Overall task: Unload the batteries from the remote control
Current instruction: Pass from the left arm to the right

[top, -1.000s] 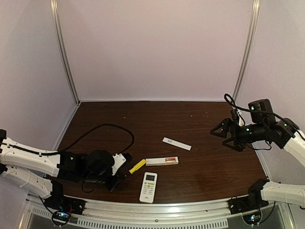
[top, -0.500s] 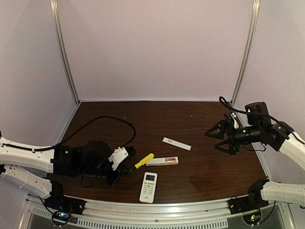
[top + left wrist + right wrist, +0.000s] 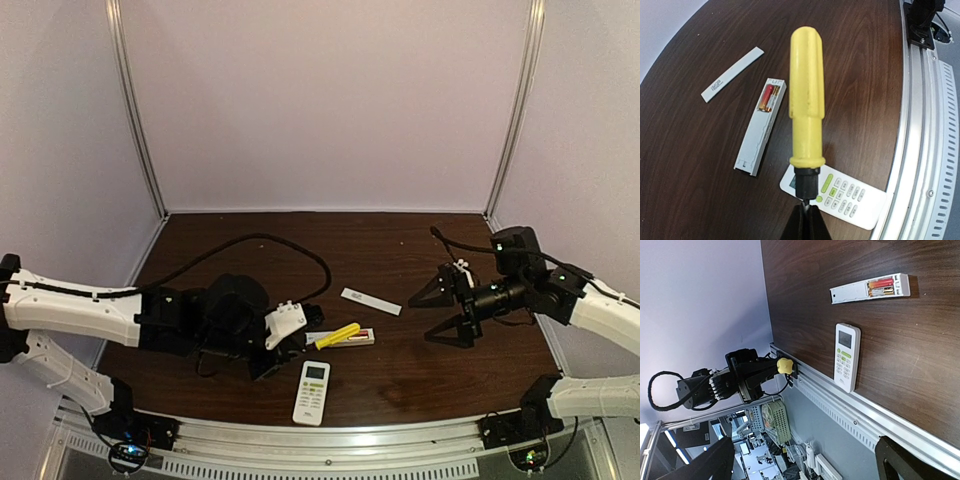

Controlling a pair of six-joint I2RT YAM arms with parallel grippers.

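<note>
1. On the table [image 3: 400,240]: broad bare wood behind and to the right of the clutter, so plenty of room to sweep there. Near side closed off by the metal rail [image 3: 330,440].
2. At the right gripper [image 3: 433,315]: fingers spread wide, holding nothing, hovering just right of the white cover and the open remote, having moved in leftward toward them.
3. At the left gripper [image 3: 805,227]: fingers pinched on the dark shank of the yellow screwdriver [image 3: 805,95], handle pointing away, over or just beside the open remote [image 3: 760,135]. Working end hidden in the grip.
4. Second remote [image 3: 312,392] face up, close to the rail, little slack on that side.
5. White cover [image 3: 732,74] off and lying apart, behind the open remote.
6. Batteries [image 3: 768,96] seated side by side in the bay at one end of the open remote, none out yet.
</note>
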